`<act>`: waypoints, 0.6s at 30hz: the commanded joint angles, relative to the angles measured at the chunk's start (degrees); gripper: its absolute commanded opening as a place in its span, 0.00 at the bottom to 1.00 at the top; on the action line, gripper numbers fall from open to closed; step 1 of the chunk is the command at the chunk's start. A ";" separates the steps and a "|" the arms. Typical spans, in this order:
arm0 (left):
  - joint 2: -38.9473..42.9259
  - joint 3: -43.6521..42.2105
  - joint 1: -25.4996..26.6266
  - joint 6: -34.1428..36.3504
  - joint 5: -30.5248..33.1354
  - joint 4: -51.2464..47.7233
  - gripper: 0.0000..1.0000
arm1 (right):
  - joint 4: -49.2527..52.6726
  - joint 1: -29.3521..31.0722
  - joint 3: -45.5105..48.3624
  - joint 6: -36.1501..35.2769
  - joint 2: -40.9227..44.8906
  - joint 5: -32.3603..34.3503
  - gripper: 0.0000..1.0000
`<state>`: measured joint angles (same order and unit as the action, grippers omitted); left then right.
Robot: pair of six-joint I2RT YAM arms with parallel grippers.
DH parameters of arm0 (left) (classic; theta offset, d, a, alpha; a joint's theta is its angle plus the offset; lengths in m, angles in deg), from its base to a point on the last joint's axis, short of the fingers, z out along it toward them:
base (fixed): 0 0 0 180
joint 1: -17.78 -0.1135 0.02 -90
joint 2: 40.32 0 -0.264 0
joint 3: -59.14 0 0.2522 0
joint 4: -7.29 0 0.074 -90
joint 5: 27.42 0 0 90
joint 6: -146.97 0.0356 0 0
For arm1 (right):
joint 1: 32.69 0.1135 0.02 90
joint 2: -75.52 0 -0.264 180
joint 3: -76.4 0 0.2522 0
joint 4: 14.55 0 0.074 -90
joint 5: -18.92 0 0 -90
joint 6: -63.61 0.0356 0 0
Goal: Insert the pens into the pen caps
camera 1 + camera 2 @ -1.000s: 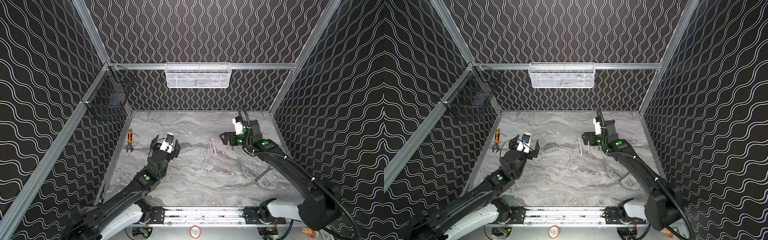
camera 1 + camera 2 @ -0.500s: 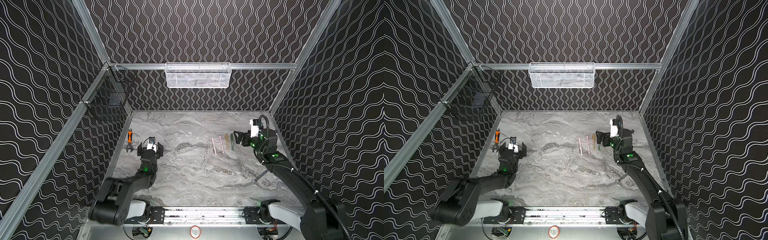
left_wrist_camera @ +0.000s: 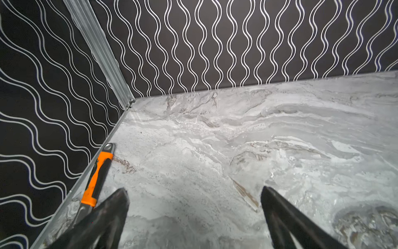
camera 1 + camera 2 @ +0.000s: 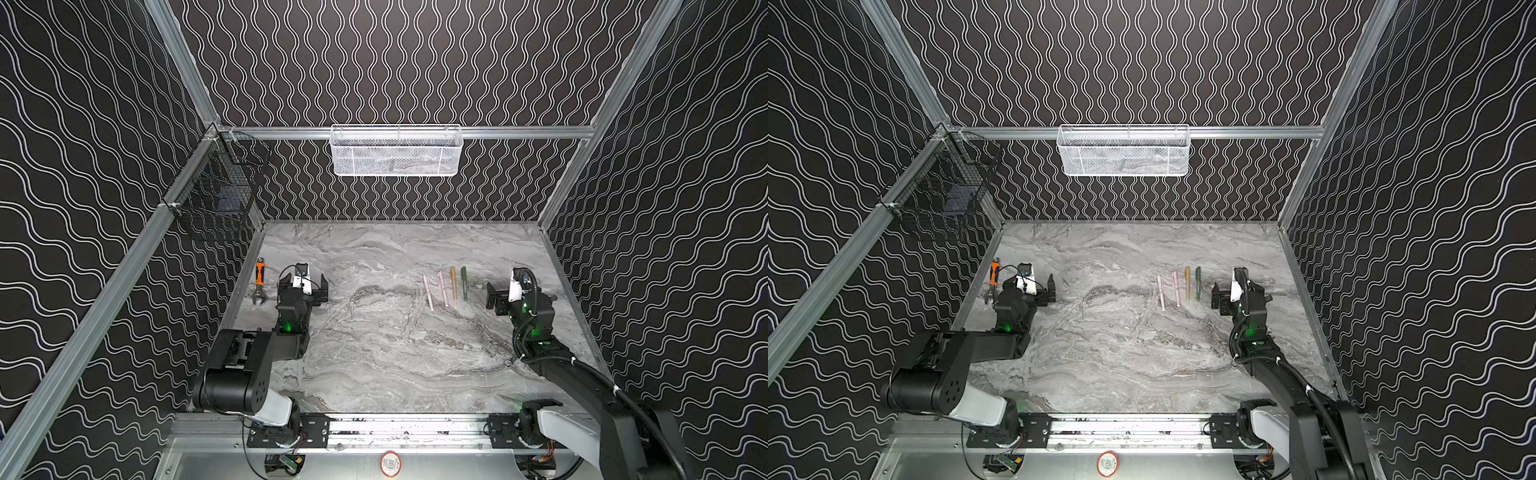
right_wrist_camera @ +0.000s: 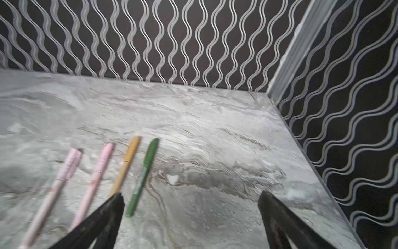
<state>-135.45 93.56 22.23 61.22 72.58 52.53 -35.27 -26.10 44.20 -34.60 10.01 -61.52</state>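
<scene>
Four pens lie side by side right of the table's middle: two pale pink [image 4: 428, 292] [image 4: 442, 289], one gold-tan [image 4: 453, 283] and one dark green [image 4: 464, 283]. In the right wrist view the green pen [image 5: 143, 176] wears its pen cap [image 5: 151, 152] as a thicker far end. The gold pen's cap [image 5: 133, 148] and the pink ones sit the same way. My right gripper [image 4: 519, 291] stands open just right of the row, holding nothing. My left gripper [image 4: 303, 291] stands open at the far left, its fingers [image 3: 116, 207] over bare table.
An orange-handled wrench [image 4: 259, 280] lies along the left wall, close to my left gripper. A white mesh basket [image 4: 395, 151] hangs on the back wall. A black wire basket [image 4: 216, 199] hangs on the left wall.
My right gripper has drawn back to the right, uncovering the gold and green pens. My left arm has folded back, carrying its gripper left toward the wrench. Both stayed open.
</scene>
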 commanded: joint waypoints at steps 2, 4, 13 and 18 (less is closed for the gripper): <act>-0.27 0.25 -0.14 -0.80 -1.03 1.02 0.99 | -25.92 -0.35 6.61 1.73 -7.19 0.93 1.00; -0.09 0.39 -0.14 -0.88 -1.02 0.50 0.99 | -35.51 -0.35 9.04 0.20 -12.02 0.70 0.99; -0.20 0.38 -0.14 -0.79 -1.03 0.76 0.99 | -45.54 -2.20 10.90 4.55 -22.02 4.05 1.00; -0.09 0.36 -0.14 -0.88 -1.03 0.28 0.99 | -28.59 -10.73 2.29 9.72 -21.73 -8.30 1.00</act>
<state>-135.45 93.56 22.23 61.22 72.23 52.36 -72.25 -34.80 47.68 -28.72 -12.44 -63.14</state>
